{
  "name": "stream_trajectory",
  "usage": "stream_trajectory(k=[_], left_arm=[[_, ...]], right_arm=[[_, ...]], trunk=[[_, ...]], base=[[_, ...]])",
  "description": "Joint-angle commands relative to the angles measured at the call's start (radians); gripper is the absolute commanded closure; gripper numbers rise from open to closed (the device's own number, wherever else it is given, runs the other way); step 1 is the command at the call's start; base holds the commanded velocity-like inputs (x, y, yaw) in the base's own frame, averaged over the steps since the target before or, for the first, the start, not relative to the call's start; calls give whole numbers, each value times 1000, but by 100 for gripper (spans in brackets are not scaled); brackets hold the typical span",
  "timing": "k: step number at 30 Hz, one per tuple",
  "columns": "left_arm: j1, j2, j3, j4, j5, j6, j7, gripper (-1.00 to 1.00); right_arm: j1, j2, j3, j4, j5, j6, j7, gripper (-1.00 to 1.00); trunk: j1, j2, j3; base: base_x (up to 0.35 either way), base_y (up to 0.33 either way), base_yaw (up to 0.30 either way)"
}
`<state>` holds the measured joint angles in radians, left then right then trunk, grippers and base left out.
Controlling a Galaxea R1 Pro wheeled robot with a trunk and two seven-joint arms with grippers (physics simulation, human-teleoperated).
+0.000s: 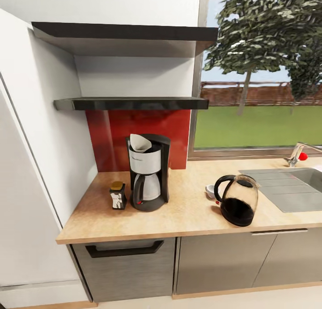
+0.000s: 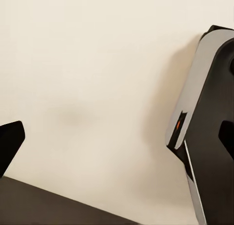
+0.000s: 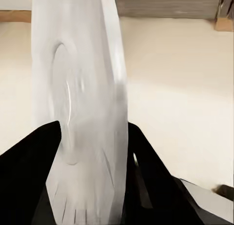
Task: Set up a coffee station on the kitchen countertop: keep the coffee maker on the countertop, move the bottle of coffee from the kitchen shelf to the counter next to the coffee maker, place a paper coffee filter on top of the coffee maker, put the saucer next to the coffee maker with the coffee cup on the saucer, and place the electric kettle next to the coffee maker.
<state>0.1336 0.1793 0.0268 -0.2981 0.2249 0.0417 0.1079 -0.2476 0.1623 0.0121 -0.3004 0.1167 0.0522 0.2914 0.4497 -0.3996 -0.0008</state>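
**Saucer in the right pincer, coffee things on the worktop**

Head view: the coffee maker (image 1: 149,172) stands on the kitchen worktop (image 1: 188,217) in front of a red backsplash (image 1: 112,139), near the worktop's left end. The white paper coffee filter (image 1: 141,142) sits in the top of its basket. The bottle of coffee (image 1: 117,195) stands just beside the machine on its left, upright, with its golden-brown lid up. To the right of the machine, apart from it, the electric kettle (image 1: 237,200) stands on the worktop, its loop handle facing the machine. The coffee cup (image 1: 210,191) shows partly from behind the kettle's handle, on the worktop. A sink (image 1: 286,188) lies further right, with a tap (image 1: 296,154) behind it under the window. The kitchen shelf (image 1: 132,103) runs along the wall above the machine.

Left wrist view: one dark fingertip (image 2: 9,139) of the left pincer stands against a pale floor (image 2: 97,88), beside a grey and black part of the robot (image 2: 204,127). Whether this pincer is open or closed, I cannot tell.

Right wrist view: the right pincer (image 3: 90,152) is closed on the saucer (image 3: 80,103), which stands on edge between its two black fingers (image 3: 29,161), blurred, above the pale floor.
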Motion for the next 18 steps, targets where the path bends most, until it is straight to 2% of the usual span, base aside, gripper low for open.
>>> stream_trajectory(k=[1, 2, 3, 4, 7, 12, 14, 18], left_arm=[[1, 0, 2, -3, 5, 4, 2, -100], [1, -1, 2, -2, 5, 4, 2, -100], [1, -1, 3, -1, 7, 4, 2, -100], [1, -1, 3, -1, 8, 4, 2, -100], [1, -1, 4, -1, 10, 4, 3, -100], [1, -1, 4, -2, 12, 4, 3, -100], [1, -1, 3, -1, 12, 4, 3, -100], [1, 0, 3, -1, 12, 4, 3, -100]], right_arm=[[1, 1, 31, -36, 12, 3, 34, 100], [1, 1, 102, -103, 11, 1, 91, 100], [1, 2, 141, -152, 11, -5, 118, 100], [1, 2, 158, -182, 11, -13, 130, 100], [1, 2, 179, -256, 10, -34, 145, 100], [1, 5, 193, -369, 9, -44, 168, 100], [1, 7, 213, -419, 9, -44, 203, 100], [1, 12, 254, -493, 8, -40, 221, 100]], trunk=[[0, 0, 0], [0, 0, 0], [0, 0, 0], [0, 0, 0], [0, 0, 0], [0, 0, 0], [0, 0, 0], [0, 0, 0]], base=[[0, 0, 0], [0, 0, 0], [0, 0, 0], [0, 0, 0], [0, 0, 0], [0, 0, 0], [0, 0, 0], [0, 0, 0]])
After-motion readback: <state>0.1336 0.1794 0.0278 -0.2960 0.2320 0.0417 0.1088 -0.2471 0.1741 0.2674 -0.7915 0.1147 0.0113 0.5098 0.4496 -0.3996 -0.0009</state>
